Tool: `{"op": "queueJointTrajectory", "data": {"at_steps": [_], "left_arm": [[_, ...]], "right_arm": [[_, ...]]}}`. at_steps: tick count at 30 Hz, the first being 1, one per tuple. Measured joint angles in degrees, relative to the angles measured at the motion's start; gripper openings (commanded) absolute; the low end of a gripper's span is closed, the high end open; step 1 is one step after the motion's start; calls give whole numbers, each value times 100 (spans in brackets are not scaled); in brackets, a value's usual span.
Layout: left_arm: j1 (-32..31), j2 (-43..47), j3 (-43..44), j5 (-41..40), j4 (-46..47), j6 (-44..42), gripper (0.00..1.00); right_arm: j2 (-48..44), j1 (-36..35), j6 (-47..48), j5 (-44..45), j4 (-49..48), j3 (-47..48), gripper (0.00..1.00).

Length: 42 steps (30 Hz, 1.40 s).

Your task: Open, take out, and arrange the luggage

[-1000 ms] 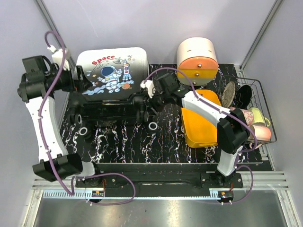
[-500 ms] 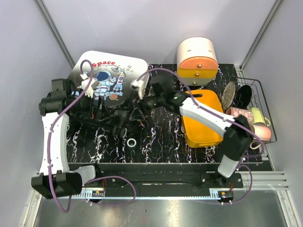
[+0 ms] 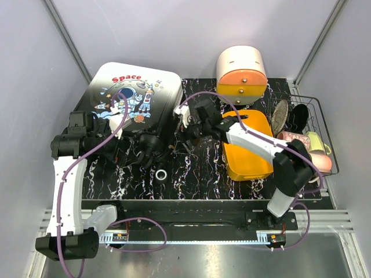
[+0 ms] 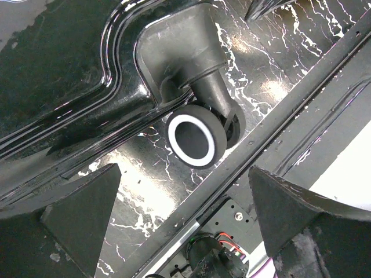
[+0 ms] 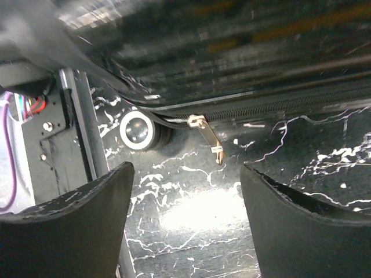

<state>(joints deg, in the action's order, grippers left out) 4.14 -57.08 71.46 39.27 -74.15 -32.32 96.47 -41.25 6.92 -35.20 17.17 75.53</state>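
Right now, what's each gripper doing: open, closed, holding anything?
Left gripper: open, holding nothing.
Right gripper: open, holding nothing.

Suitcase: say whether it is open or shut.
Shut. In the right wrist view the zip runs closed along the suitcase edge, its pull hanging loose.

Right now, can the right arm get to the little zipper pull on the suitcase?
Probably yes. The right gripper stands open, and the zipper pull hangs just ahead of its fingers, with nothing in between.
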Motion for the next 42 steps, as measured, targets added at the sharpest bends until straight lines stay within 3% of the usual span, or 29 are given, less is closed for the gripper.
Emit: {"op": "queueJointTrajectory", "data": {"at_steps": [3,10,20,24,25,28,34,42], "left_arm": [[-39,44,-2,-2,-37,-90,98],[-107,146,-199,-7,0,-103,98],[-157,315,-675,-52,221,258,98],[-162,310,-675,-122,323,310,98],[-162,310,-675,-146,350,337,98],[-162,308,-675,-286,444,400,98],[-162,264,-675,-496,577,575,98],[-151,68,-610,-658,621,776,99]], "right_arm": [[341,0,125,-155,-83,-101,88],[857,0,319,-623,-507,-205,81],[1137,0,-26,-1016,-1134,-205,45],[1137,0,-142,-1139,-1314,-227,26],[1134,0,-153,-1134,-1335,-247,16],[1126,2,-160,-1102,-1397,-374,0],[894,11,-81,-715,-1436,-614,0],[678,44,85,577,-1491,-579,0]]}}
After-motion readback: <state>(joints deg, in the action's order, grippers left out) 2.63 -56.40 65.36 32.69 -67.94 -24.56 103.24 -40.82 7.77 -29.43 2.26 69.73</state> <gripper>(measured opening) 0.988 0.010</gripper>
